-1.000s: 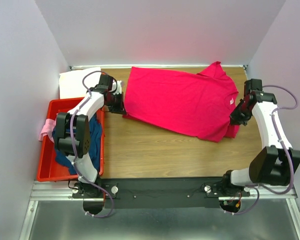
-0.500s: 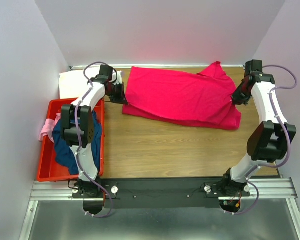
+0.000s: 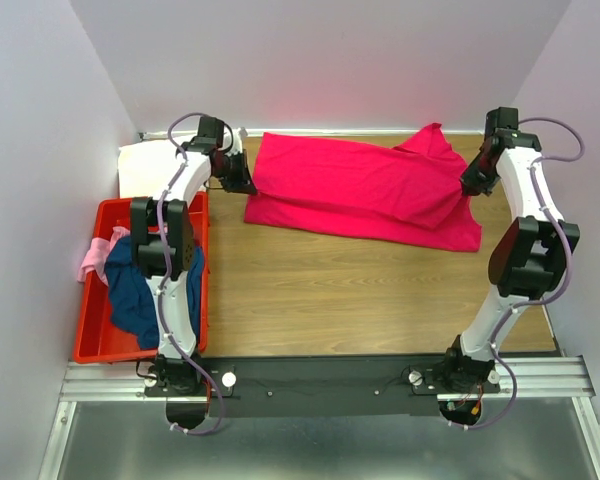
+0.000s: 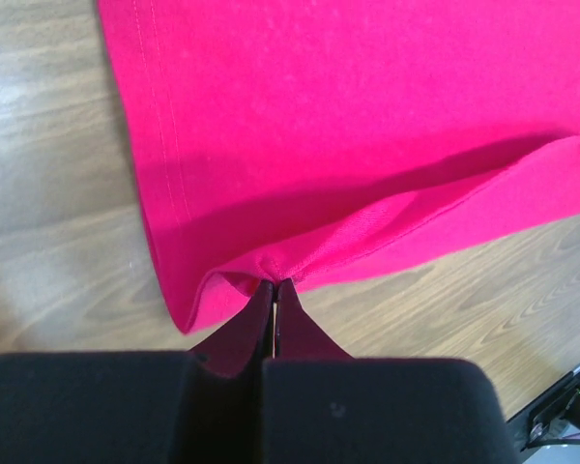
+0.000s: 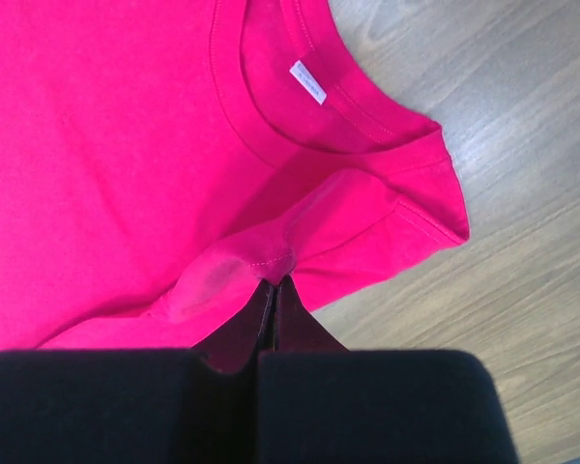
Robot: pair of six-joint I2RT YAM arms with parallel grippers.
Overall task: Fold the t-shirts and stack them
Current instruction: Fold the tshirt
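Note:
The magenta t-shirt (image 3: 360,195) lies across the far half of the table, its near long edge folded up over the body. My left gripper (image 3: 246,186) is shut on the shirt's hem corner (image 4: 271,275) at its left end. My right gripper (image 3: 467,186) is shut on the sleeve fold (image 5: 280,263) at the right end, close to the collar (image 5: 300,116). A navy t-shirt (image 3: 135,290) and a pale pink t-shirt (image 3: 92,258) lie bunched in the red bin. A white t-shirt (image 3: 150,165) lies flat at the far left corner.
The red plastic bin (image 3: 92,345) stands at the table's left edge beside the left arm. Walls close the table in at the back and both sides. Bare wooden tabletop (image 3: 340,290) runs between the magenta shirt and the arm bases.
Both grippers have carried the shirt's near edge away from the bases toward the back wall, folding it over the body. The shirt now covers a narrower band.

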